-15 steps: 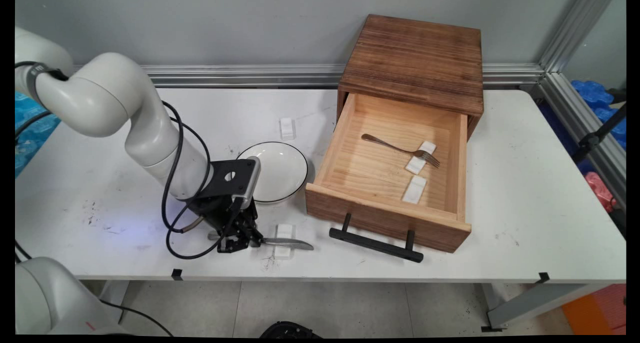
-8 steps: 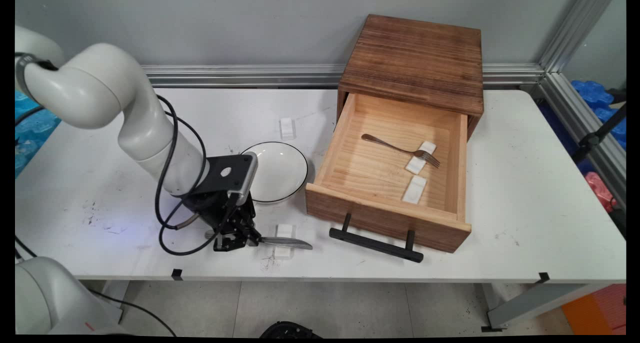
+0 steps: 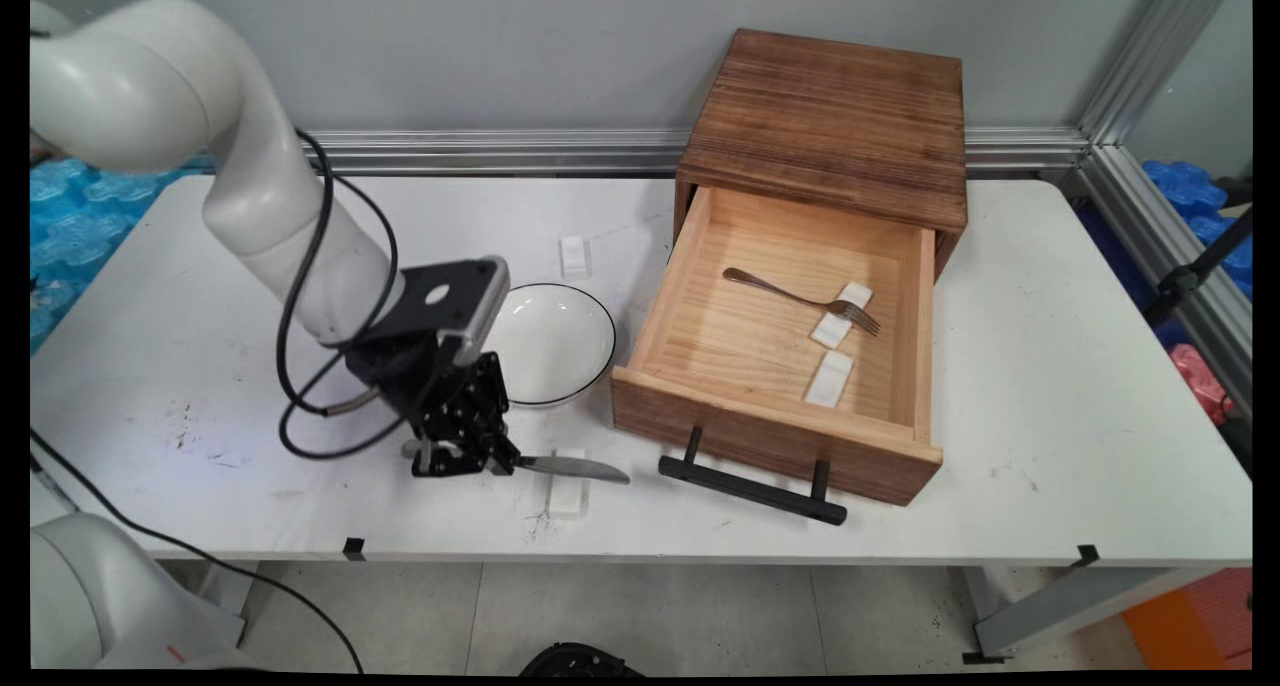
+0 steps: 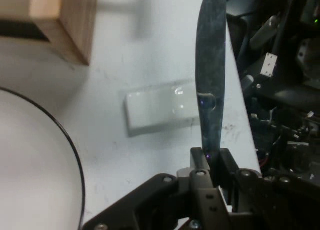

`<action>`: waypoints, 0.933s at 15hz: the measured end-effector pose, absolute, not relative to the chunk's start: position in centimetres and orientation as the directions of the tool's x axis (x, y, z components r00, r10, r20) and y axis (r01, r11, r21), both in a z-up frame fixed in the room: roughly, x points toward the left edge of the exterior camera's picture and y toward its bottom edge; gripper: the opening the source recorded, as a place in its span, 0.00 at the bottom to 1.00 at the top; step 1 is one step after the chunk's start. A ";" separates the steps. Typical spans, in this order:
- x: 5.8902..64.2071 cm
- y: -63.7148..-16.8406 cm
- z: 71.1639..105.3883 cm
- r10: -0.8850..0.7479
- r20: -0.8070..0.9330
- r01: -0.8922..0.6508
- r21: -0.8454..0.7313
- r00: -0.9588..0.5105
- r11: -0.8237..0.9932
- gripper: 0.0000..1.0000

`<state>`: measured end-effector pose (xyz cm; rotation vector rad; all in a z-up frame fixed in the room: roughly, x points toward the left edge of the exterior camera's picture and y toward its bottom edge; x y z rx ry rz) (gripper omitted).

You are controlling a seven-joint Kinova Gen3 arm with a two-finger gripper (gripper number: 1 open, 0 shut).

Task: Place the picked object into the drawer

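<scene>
My gripper (image 3: 470, 461) is shut on the handle of a metal table knife (image 3: 575, 469), near the table's front edge. The blade points right and hangs just above a small white block (image 3: 567, 496). In the hand view the knife (image 4: 212, 75) runs straight up from between the closed fingers (image 4: 197, 170), passing over the white block (image 4: 160, 109). A white bowl with a dark rim (image 3: 555, 344) sits just behind the gripper; its rim also shows in the hand view (image 4: 70, 145).
An open wooden drawer (image 3: 780, 351) with a black handle (image 3: 750, 486) stands to the right. It holds a fork (image 3: 800, 296) and two white blocks (image 3: 830, 378). Another white block (image 3: 574, 256) lies behind the bowl. The drawer's corner (image 4: 70, 25) is close to the knife's path.
The arm has risen, lifting the knife off the white block; the gripper shifted slightly left and up with the knife still held.
</scene>
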<state>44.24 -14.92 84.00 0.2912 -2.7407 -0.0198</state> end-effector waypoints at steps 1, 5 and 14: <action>44.2 -15.2 84.7 -0.199 0.378 -0.193 0.056 -0.904 0.980 0.00; 43.8 -16.6 88.0 -0.170 0.408 -0.154 0.070 -0.897 0.985 0.00; 41.2 -22.2 93.2 -0.097 0.473 -0.096 0.025 -0.875 0.995 0.00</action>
